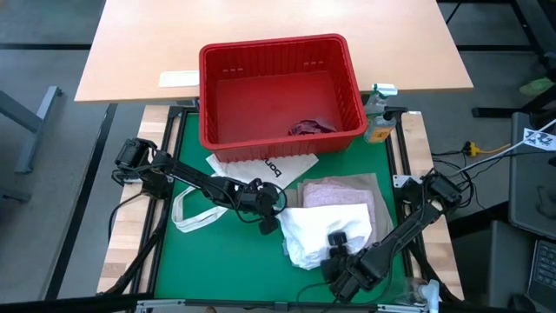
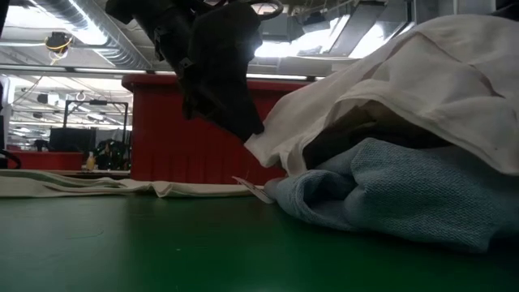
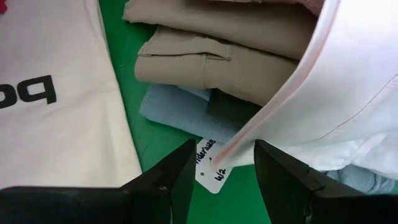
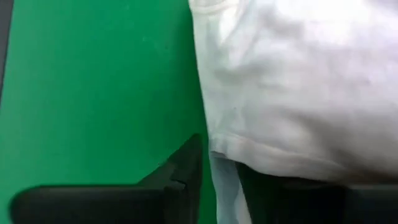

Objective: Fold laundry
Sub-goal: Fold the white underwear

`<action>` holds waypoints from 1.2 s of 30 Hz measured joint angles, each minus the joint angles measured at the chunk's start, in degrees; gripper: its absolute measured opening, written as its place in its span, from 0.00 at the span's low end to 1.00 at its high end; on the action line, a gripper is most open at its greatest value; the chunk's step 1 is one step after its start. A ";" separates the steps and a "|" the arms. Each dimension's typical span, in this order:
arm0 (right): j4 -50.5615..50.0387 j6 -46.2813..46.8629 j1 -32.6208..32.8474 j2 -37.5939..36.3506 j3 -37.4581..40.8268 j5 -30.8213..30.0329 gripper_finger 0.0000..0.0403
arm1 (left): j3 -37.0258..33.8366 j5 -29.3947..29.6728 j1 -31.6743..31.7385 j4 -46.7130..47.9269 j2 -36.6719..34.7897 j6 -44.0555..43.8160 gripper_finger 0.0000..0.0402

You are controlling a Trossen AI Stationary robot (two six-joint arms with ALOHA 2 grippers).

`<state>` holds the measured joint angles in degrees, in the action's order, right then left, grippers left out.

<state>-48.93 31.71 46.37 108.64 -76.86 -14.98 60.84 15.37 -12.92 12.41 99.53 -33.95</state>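
Observation:
A white garment (image 1: pixel 326 222) lies on top of a pile holding a mottled pink piece (image 1: pixel 334 191), folded beige-khaki cloth (image 3: pixel 230 62) and a light blue piece (image 2: pixel 405 195). A maroon garment (image 1: pixel 310 127) lies in the red basket. My left gripper (image 3: pixel 217 180) is open at the pile's left side. Its fingers stand on either side of the white garment's corner. My right gripper (image 1: pixel 340 246) is at the pile's near side, closing on the white garment (image 4: pixel 298 81). In the low view the white garment (image 2: pixel 405 73) rises like a tent over the pile. My right gripper is closing on the white garment's hem (image 4: pixel 227 158), near the pile's near edge. The hem runs down between the two fingers, and the cloth drapes over one finger and hides it. That part is raised, and the rest lies on the pile.
The red slotted basket (image 1: pixel 278 52) stands at the mat's far edge. The white tote bag (image 1: pixel 252 169) with black lettering lies flat, left of the pile, its loop handles toward the left. Bare green mat (image 1: pixel 217 261) shows on the near left.

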 joint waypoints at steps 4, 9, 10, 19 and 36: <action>-0.07 -0.01 0.00 0.00 0.00 -0.44 0.12 | 0.00 -1.75 0.01 0.01 0.00 1.46 0.39; -0.03 0.91 -0.02 0.00 0.00 0.62 0.03 | 0.00 -5.71 -0.01 0.07 -0.03 4.60 0.39; -0.04 1.51 -0.02 0.00 0.00 1.31 0.05 | 0.00 -6.85 -0.01 0.23 -0.14 5.29 0.39; -0.42 4.76 -0.02 -0.03 -0.25 5.99 0.01 | 0.09 -15.10 -0.25 3.54 -1.90 7.61 0.39; -7.02 5.51 -0.04 -0.15 -5.43 6.51 0.01 | 0.07 -13.38 -8.68 -8.45 -3.17 9.11 0.39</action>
<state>-55.94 37.23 46.33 108.49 -82.29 -8.47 60.90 1.99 -21.60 3.97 96.36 -24.84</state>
